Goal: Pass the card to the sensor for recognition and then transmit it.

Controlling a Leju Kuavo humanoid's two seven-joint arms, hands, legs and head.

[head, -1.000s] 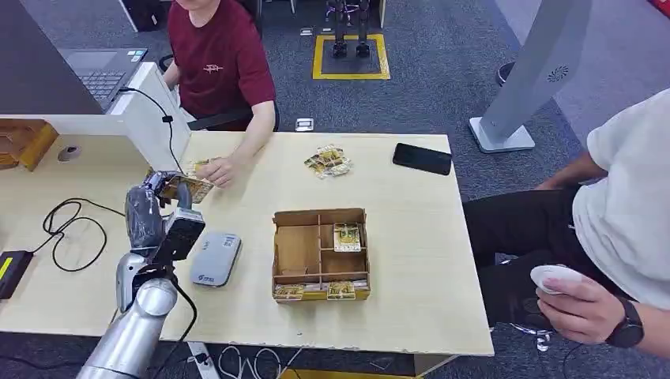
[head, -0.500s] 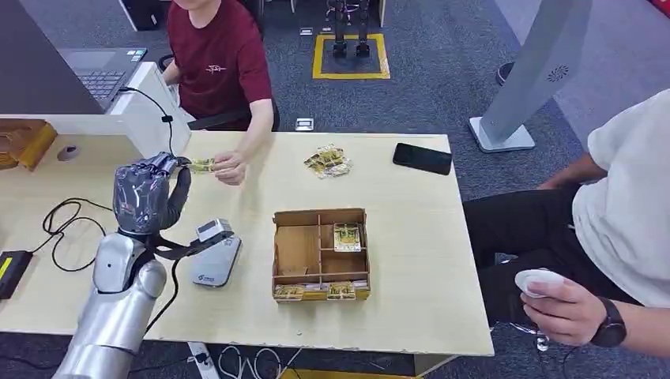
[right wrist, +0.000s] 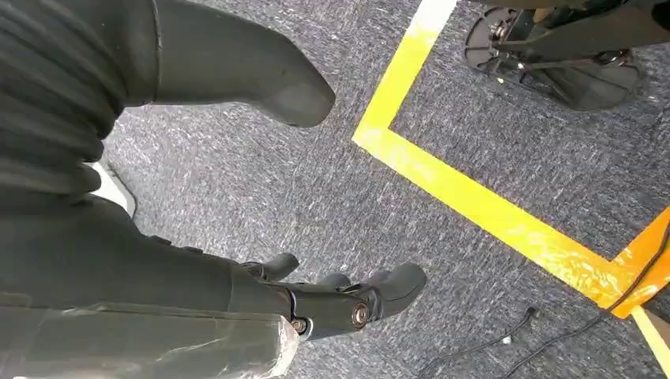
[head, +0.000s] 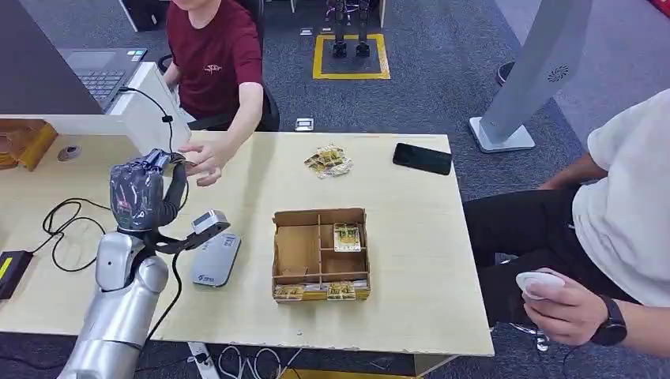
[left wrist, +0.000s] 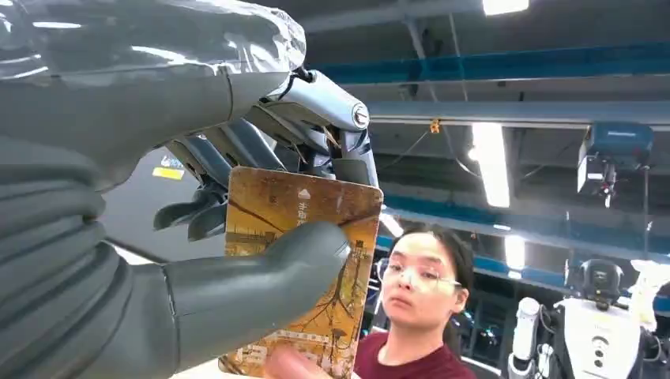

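Office carpet and a pale wood table (head: 395, 260) make up the head view, with a person in a dark red shirt (head: 213, 55) seated across it and another person off to the side holding a small white device. The left hand (head: 142, 193) is raised above the table near the far edge, fingers up, and the seated person's hand (head: 201, 164) is stretched out just beside its fingertips. The grey sensor (head: 215, 259) sits on the table below and nearer than the left hand — nothing is on it right now. A cardboard tray (head: 320, 254) with a few cards in its compartments is near the middle of the table. My guess: the scan part is either done or skipped past, and we're in the handover bit, which isn't finished since the robot has the card.

From the left wrist view that's clear — the card (left wrist: 308, 237), brownish-gold with printed artwork, is pinched between the thick thumb and the darker fingers (left wrist: 237, 150) behind it. Thumb presses flat on its face, fingers back it up, so the hand is closed on it rather than spread. A fingertip of the person's looks to be touching the card's free edge, but I can't tell if they've really gripped it.

Over in the right wrist view, the right hand (right wrist: 261, 197) hangs over the carpet by a yellow floor line, fingers loosely apart, holding nothing.
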